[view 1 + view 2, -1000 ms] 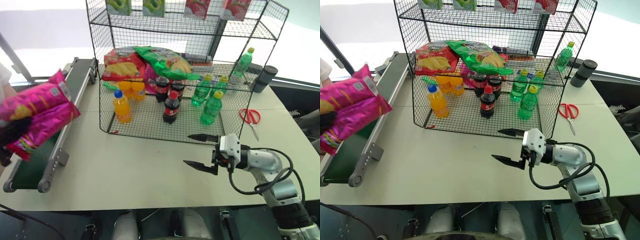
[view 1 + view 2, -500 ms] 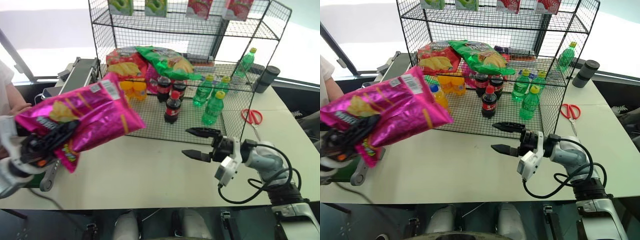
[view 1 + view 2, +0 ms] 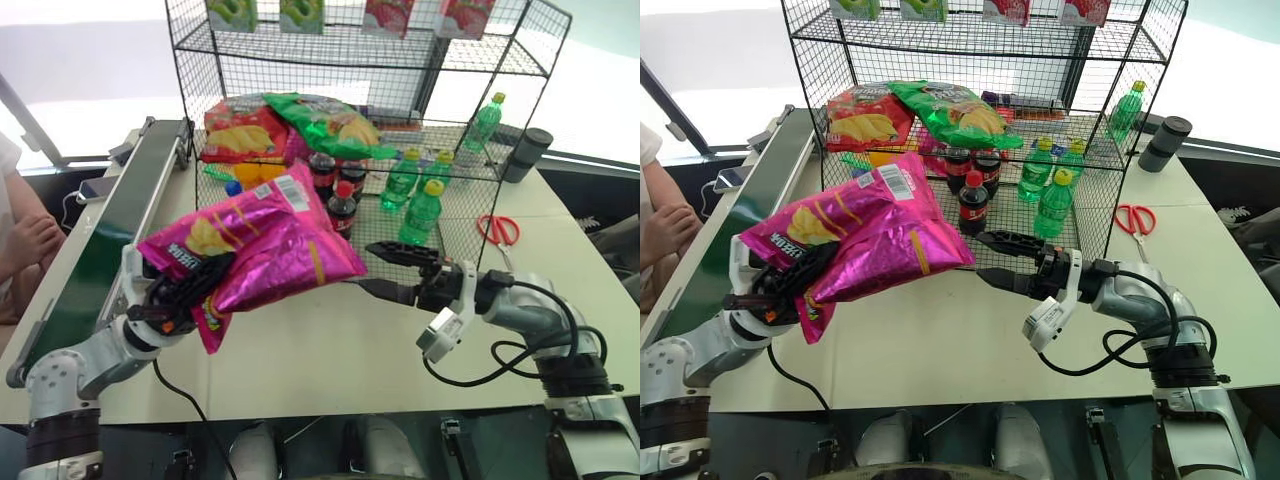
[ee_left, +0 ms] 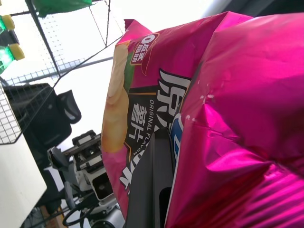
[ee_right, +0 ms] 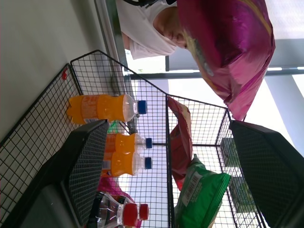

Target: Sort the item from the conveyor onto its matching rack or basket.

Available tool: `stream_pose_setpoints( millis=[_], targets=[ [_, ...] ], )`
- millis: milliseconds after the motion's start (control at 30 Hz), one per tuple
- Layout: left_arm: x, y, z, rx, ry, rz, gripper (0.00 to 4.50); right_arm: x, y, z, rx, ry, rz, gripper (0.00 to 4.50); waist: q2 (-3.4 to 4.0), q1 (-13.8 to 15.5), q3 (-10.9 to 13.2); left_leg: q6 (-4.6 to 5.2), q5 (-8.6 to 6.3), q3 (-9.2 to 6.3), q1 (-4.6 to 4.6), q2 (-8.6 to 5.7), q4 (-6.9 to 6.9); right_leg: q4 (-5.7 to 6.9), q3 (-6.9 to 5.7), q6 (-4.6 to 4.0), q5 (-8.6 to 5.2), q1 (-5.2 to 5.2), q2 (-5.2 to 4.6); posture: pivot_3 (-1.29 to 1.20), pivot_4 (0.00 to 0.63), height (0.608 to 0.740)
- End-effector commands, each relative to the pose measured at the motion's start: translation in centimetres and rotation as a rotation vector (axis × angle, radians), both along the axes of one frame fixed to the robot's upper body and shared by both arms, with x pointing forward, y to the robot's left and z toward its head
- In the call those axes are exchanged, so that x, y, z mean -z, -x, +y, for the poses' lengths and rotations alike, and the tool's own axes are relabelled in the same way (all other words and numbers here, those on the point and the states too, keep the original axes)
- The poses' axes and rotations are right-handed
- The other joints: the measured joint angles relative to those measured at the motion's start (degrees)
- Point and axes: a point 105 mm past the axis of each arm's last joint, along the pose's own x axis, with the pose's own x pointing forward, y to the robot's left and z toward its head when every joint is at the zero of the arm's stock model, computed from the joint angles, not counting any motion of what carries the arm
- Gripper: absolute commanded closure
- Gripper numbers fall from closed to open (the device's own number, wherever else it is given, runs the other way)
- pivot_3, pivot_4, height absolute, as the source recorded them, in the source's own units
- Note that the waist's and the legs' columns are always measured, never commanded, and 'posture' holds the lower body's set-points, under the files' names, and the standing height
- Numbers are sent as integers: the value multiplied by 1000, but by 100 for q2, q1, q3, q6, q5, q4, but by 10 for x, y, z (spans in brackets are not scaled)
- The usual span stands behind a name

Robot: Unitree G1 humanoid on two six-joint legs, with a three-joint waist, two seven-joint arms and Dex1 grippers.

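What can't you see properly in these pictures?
- Orange bottles: in the head views the pink chip bag covers them.
- Left gripper: one of its fingers is hidden behind that bag.
- Top-shelf cartons: cut off by the left eye view's top edge.

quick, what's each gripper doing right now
Left gripper: shut on the pink chip bag.
Right gripper: open, holding nothing.

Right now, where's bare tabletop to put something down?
Free: the white tabletop in front of the black wire-mesh rack, and the strip between red-handled scissors and the table's right edge. Crowded: the rack's lower tier, packed with bottles, and the chip-bag shelf above.
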Motion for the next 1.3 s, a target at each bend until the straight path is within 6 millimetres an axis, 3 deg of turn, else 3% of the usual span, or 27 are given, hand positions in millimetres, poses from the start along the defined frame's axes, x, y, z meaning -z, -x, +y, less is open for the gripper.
stream_pose_setpoints(
  millis=[33,200,367,433,533,633,700,767,833,1000,1300],
  targets=[
    [1,1,-12,51,1,14,4446,-17,5,7,-42,-50,-43,226,0,-3,0,0,0,0,0,0,0,0,0,0,0,0,0,0,150,726],
    [-1,-5,-20,57,-18,10,4446,-21,8,12,-69,-70,-36,226,0,8,0,0,0,-1,0,-1,0,-1,0,0,0,2,-1,0,150,726],
    [-4,-2,-23,33,-34,-9,4446,-9,4,8,-39,-65,26,226,0,2,0,1,0,-2,-2,-2,-1,-6,0,0,0,1,-2,0,150,726],
    [-10,-2,-20,5,-63,-43,4446,4,-10,-5,65,-146,241,226,-2,2,-1,1,0,-3,-2,-2,-1,-6,0,0,0,3,-2,0,150,726],
    [-22,1,-11,-5,-153,-108,4446,25,-31,-39,229,-378,719,226,-12,34,-3,1,0,-8,-1,-1,-1,-7,-3,-1,0,6,-2,0,150,726],
    [-31,-1,2,-12,-201,-146,4446,32,-23,-52,201,-440,1023,226,13,95,11,10,-5,-9,-2,-1,-1,-9,-1,-5,-1,5,-10,0,150,726],
    [-33,-1,6,-4,-246,-171,4446,34,-7,-53,123,-472,1290,226,18,117,12,31,-16,-9,-3,-1,-1,-9,-1,-21,-10,4,-10,0,150,726],
    [-31,1,5,29,-297,-197,4446,31,10,-52,40,-520,1539,226,22,134,13,45,-25,-10,-7,0,-3,-12,-2,-22,-10,1,-9,0,150,726],
    [-27,5,1,84,-325,-215,4446,12,28,-45,-100,-547,1761,226,22,136,13,54,-30,-12,-12,-1,-6,-17,-4,-22,-10,-2,-8,0,150,726],
    [-13,14,-8,194,-351,-232,4446,-19,47,-36,-270,-517,2024,226,17,138,10,60,-34,-11,-23,-4,-6,-22,-5,-28,-7,-14,-7,0,150,726],
    [-16,11,-11,214,-312,-312,4446,-5,46,-14,-208,-471,2177,226,6,185,4,68,-39,-9,-43,-8,-6,-30,-8,-22,-3,-28,-9,0,150,726]
  ],
)
